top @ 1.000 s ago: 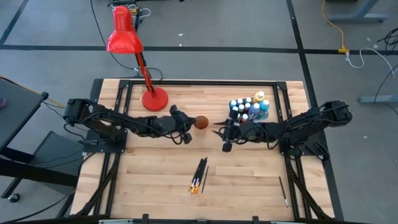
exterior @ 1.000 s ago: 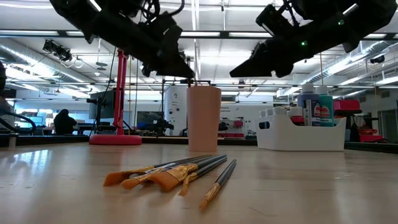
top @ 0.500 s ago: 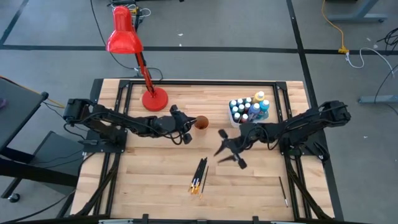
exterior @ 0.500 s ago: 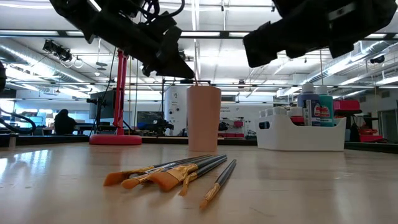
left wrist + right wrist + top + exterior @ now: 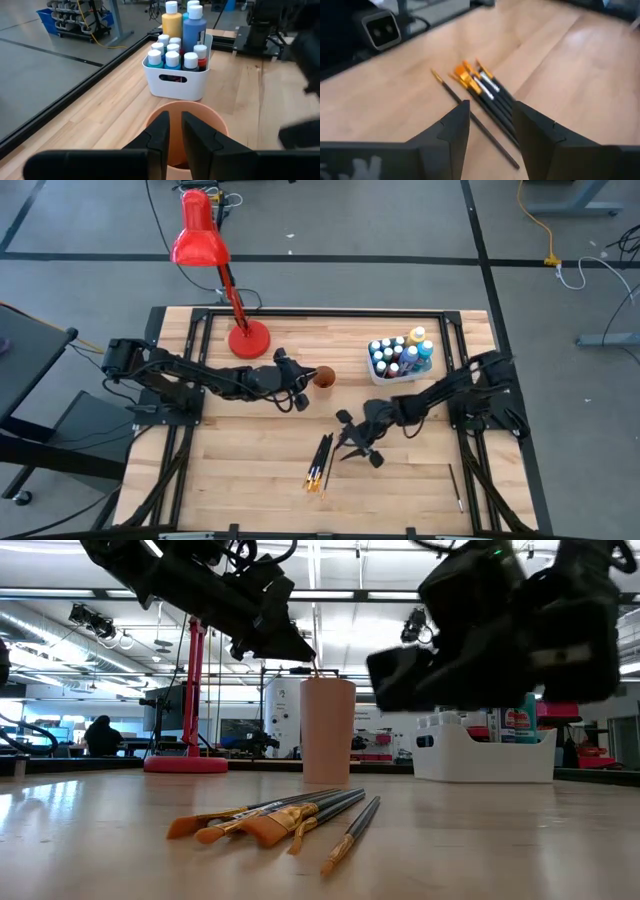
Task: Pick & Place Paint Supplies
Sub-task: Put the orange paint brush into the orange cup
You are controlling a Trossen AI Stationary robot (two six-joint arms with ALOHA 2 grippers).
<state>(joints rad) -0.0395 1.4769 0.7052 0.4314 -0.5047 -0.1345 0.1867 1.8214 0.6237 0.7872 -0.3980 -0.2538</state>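
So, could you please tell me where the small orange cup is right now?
In the high view the orange cup stands mid-table, just right of the left claw, with the white tub further right.

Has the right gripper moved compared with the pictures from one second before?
Yes. In the high view the right gripper has left its spot beside the orange cup and gone toward the table's front edge, now close to the pile of brushes.

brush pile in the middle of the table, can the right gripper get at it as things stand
Probably yes: the right gripper hangs open right beside the brush pile, nothing lies between them, and the left gripper is off at the orange cup.
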